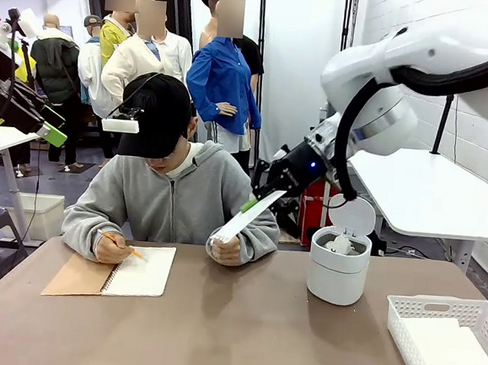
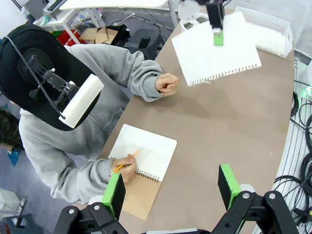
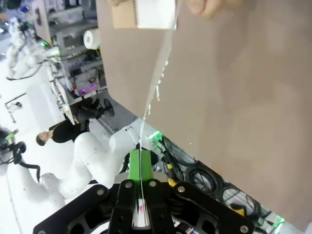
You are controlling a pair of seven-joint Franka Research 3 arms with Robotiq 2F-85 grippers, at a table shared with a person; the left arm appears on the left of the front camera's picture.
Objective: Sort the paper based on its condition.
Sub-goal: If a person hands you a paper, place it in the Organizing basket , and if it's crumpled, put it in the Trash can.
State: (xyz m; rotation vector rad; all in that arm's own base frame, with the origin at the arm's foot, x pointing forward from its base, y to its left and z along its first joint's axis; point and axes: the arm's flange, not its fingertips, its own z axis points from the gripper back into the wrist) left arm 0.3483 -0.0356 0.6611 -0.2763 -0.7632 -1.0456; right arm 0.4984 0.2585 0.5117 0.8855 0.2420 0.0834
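the long brown surface [image 1: 215, 332] carries a white lattice plastic basket [image 1: 447, 342] at its right front corner and a round white lidded bin [image 1: 339, 262] near its far right edge, and above the far edge the flat white sheet of torn-out notebook paper [image 2: 214, 48] hangs in the air. it is thin, light and floppy, so i judge an edge pinch suits it. the right gripper [image 1: 251, 205] fingers are clenched on its edge, near the person's hand [image 1: 226, 249]; the left gripper [image 2: 173, 187] fingers stand released, holding nothing.

brown table [image 1: 240, 334], white side table [image 1: 429, 193]
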